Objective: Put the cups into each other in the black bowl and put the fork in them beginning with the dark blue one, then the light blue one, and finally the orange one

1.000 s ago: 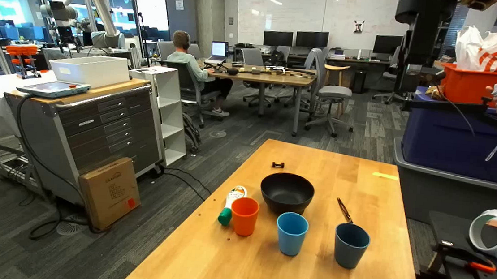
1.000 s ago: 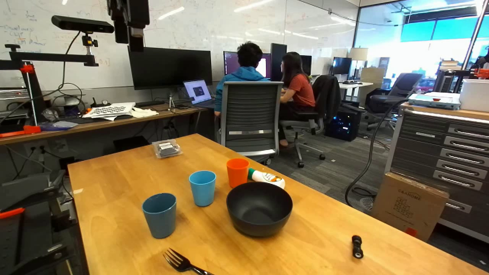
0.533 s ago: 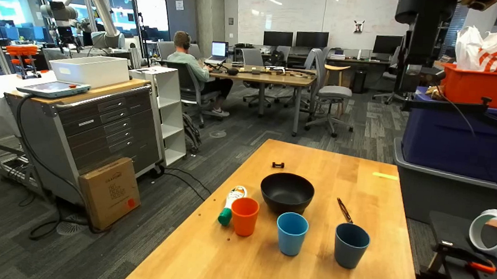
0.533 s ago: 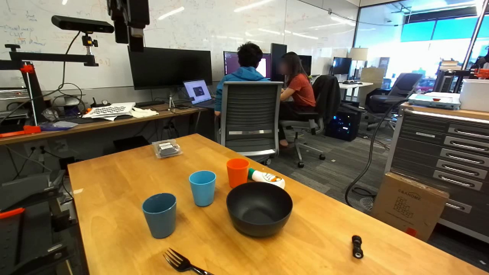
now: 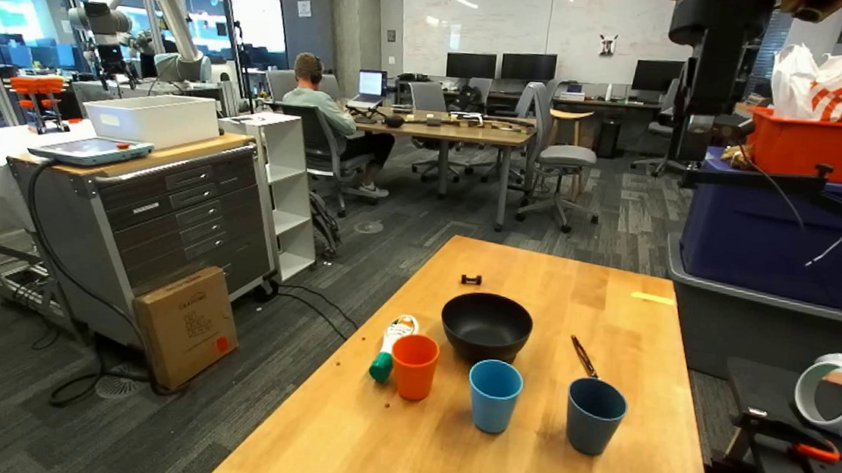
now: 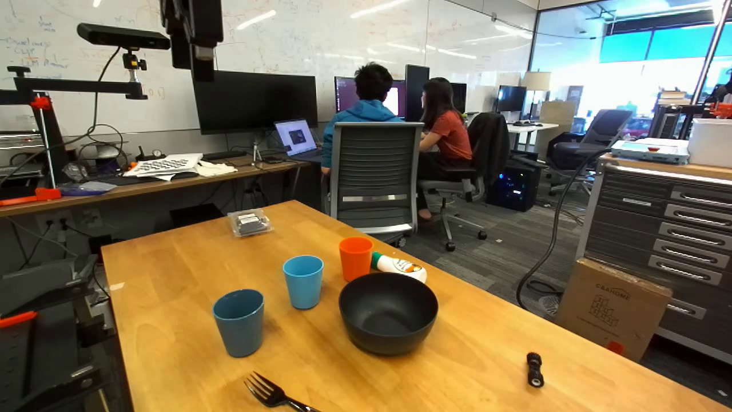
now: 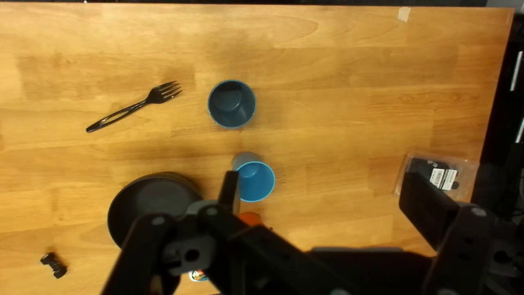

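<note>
Upright on the wooden table, apart from one another, stand the dark blue cup (image 6: 239, 329), the light blue cup (image 6: 304, 286) and the orange cup (image 5: 414, 373). The round black bowl (image 5: 486, 341) is behind them in that exterior view, with nothing in it. A black fork (image 7: 157, 96) lies flat beside the dark blue cup (image 7: 232, 104). High over the table, my gripper (image 7: 321, 178) is open and holds nothing. In the wrist view one finger overlaps the rim of the light blue cup (image 7: 260, 182), and the orange cup (image 7: 249, 218) is mostly hidden behind the gripper.
Beside the orange cup lies a white bottle with a green cap (image 5: 383, 366). A small black dumbbell-shaped piece (image 6: 534, 369) is past the bowl. Near a table edge sits a clear packet (image 6: 250, 222). A camera on a black mount (image 6: 123, 37) stands off the table.
My gripper has come down very slightly in both exterior views. A person's hand with a white controller at the side has shifted. Cups, bowl and fork have stayed where they were.
</note>
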Robot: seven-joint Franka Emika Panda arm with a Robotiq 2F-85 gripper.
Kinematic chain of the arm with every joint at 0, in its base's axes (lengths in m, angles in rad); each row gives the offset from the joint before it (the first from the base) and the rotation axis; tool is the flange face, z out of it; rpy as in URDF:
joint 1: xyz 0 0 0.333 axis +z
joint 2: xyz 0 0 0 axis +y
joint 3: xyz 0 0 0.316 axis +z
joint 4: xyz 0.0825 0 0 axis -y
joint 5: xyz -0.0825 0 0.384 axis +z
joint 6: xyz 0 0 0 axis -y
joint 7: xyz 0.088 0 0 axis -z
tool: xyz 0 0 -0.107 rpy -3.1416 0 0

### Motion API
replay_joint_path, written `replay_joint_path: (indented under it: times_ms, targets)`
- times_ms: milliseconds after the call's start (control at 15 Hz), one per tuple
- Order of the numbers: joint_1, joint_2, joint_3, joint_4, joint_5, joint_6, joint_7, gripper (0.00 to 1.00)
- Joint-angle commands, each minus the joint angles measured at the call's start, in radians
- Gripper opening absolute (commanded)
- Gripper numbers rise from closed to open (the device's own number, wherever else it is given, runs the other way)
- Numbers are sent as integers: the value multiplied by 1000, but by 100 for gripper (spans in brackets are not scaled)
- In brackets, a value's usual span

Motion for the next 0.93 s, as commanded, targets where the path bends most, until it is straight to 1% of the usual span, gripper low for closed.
replay_joint_path:
  times_ms: [0, 267, 533, 667, 867]
  targets:
    - [-24, 9, 18, -61, -9, 107, -11, 100]
    - [-29, 30, 29, -131, -40, 219, -4, 100]
    - [-47, 63, 36, -205, -109, 299, 9, 100]
    - [-54, 88, 27, -234, -130, 328, -3, 100]
    - [-68, 131, 11, -284, -138, 415, -20, 100]
